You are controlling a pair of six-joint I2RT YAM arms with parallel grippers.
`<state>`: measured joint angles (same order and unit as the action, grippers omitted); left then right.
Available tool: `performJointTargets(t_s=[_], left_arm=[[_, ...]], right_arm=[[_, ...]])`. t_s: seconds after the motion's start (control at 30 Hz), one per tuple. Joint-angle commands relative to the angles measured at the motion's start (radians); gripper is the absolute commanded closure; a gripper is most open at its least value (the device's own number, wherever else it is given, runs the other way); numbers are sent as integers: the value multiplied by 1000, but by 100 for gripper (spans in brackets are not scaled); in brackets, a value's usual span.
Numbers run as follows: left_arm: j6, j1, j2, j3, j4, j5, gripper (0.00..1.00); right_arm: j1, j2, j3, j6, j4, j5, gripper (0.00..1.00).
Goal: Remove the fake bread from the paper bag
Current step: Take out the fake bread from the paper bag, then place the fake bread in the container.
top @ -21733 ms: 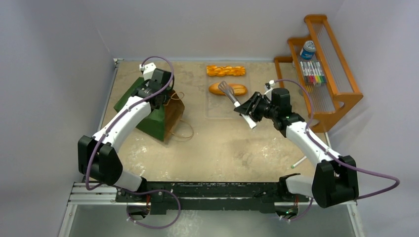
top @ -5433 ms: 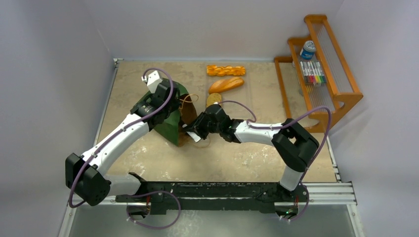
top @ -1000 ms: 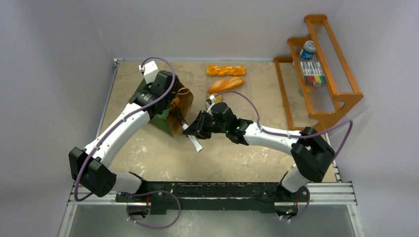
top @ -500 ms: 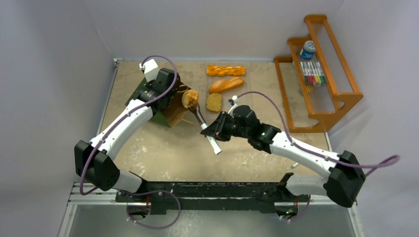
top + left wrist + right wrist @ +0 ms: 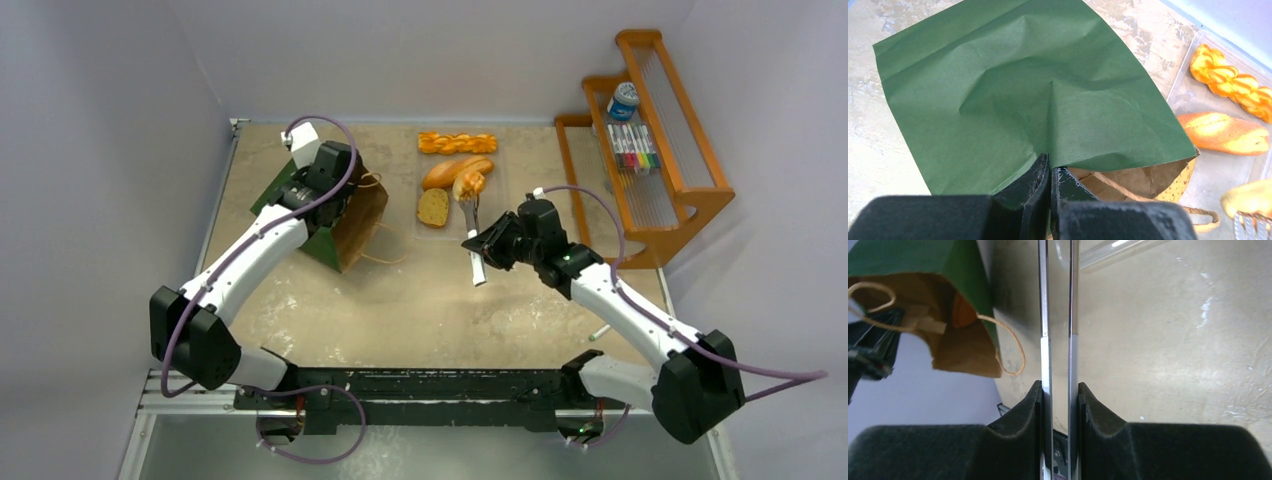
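Top external view: right of the paper bag (image 5: 362, 213), the right gripper (image 5: 1059, 390) is pinching the metal tongs (image 5: 1043, 305) by their handles. At the bag's green upper edge, the left gripper (image 5: 1049, 170) is clamping the paper, jaws pressed together. Beyond, right of the bag, the tongs are clasping a small bun (image 5: 468, 184) of fake bread, while the round slice (image 5: 433, 207), oblong loaf (image 5: 450, 173) and braided stick (image 5: 457, 143) are lying outside the bag, farthest back.
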<state>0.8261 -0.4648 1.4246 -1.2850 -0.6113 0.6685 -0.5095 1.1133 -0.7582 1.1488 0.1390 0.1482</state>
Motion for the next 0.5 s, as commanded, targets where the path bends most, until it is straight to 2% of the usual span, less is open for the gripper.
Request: performJointTargets(t_s=[0.0,0.17,0.47], left_arm=[[-18,8,-62,19,52,-11,100],[-38,8,-89,31,57,-26,100],[-58,9,-103,34,57,-37,100]], right_arm=[[23,52,2,-20,-42,23,88],[33,118,5,-13,-74,25,83],[36,195,-24,-25,-106,34,61]])
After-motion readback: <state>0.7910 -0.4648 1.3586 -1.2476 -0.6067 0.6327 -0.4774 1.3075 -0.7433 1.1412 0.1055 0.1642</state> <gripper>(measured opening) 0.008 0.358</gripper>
